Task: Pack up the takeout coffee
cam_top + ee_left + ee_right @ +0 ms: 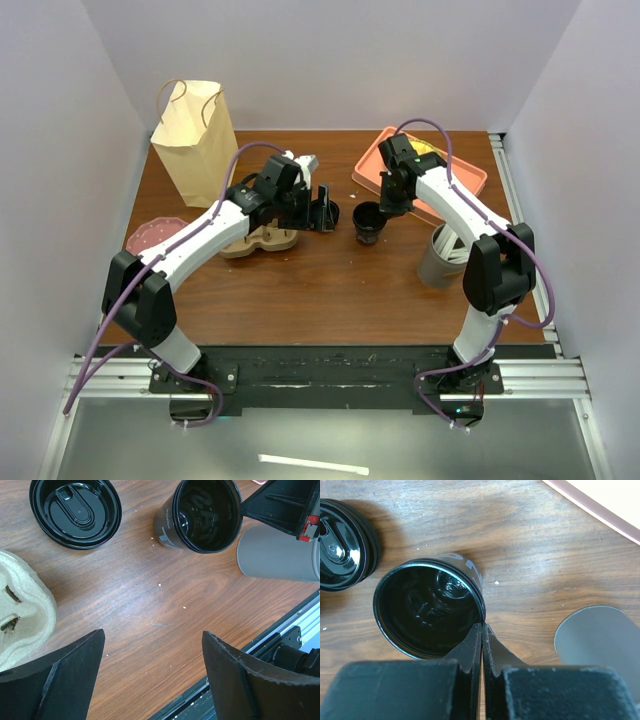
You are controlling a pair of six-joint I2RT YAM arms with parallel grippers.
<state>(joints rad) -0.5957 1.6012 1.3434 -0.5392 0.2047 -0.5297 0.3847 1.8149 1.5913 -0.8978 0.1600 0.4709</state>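
- Two fingers of the left gripper (152,640) stand spread wide over the table (150,595), holding nothing, with the carrier (22,610) just beside them.
- The lid (75,512) lies flat on the table, apart from the cup (202,512) (nothing sealed yet).
- The cup stands upright mid-table, open, its rim pinched between the clenched fingers of the right gripper (482,630); such a one-sided grip could tilt or crumple it on lifting.
- The grey cup (600,640) stands near on the right; a careless swing might knock it.
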